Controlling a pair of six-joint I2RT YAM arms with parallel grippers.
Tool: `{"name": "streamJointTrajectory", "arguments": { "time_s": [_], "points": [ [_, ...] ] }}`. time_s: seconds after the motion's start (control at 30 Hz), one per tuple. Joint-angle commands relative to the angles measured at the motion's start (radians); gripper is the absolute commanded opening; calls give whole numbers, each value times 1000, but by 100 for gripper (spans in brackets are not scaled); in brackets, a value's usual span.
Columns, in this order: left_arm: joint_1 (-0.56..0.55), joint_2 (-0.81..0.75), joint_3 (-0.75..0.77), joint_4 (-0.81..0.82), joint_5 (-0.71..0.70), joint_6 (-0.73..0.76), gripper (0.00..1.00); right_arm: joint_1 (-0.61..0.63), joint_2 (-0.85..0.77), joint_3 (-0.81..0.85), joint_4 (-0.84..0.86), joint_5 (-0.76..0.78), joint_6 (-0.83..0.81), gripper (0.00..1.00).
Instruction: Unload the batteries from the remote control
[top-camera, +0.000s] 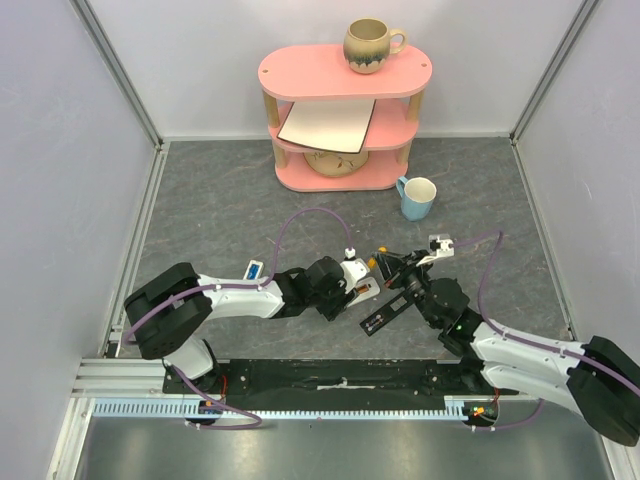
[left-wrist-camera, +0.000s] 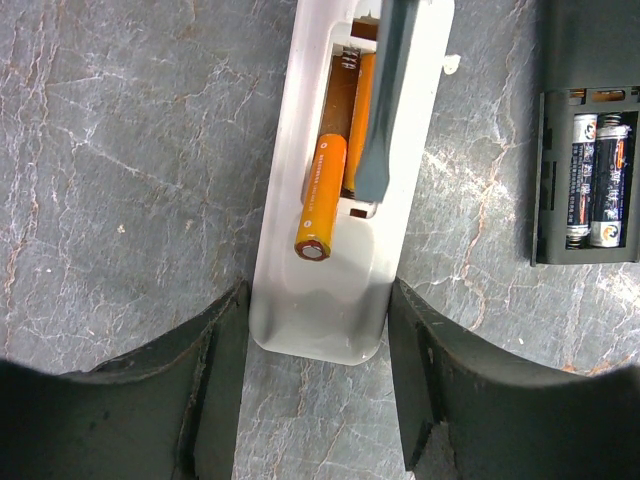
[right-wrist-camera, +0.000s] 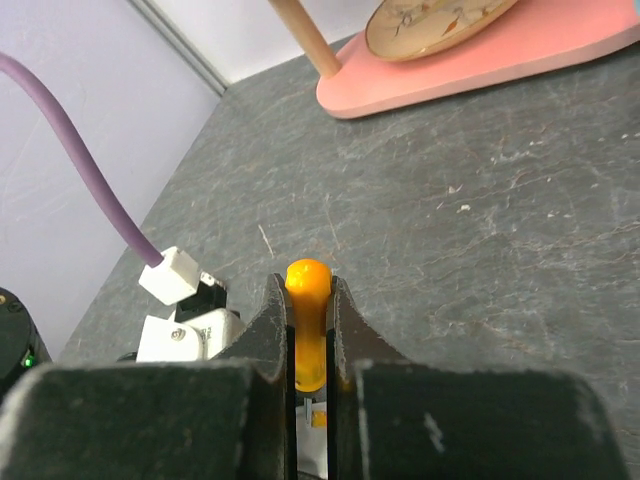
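Tabletop: left end effector clamps remote, right end effector screwdriver; battery print illegible.

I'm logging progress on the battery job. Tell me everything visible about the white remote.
The white remote is glossy plastic, lying back-up on the grey table, cover off. Two orange batteries sit in its bay, one tipped up at its near end. The left gripper clamps its near end; a screwdriver blade reaches into the bay.

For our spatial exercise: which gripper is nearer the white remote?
Left. The left gripper has a finger on each side of the white remote; the right gripper is off it, clamping the orange-handled screwdriver whose blade reaches its battery bay.
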Motion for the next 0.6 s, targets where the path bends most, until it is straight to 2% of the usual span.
{"name": "streamJointTrajectory", "arguments": {
  "time_s": [0.0, 0.13, 0.57],
  "points": [
    [1, 25, 12, -13, 23, -36, 2, -8, -61, 4, 17, 89, -14, 0],
    [1, 25, 10, -15, 25, -36, 2, -17, -70, 11, -12, 109, -18, 0],
    [1, 23, 12, -16, 26, -36, 2, -48, 106, 52, -32, 138, -12, 0]
  ]
}}
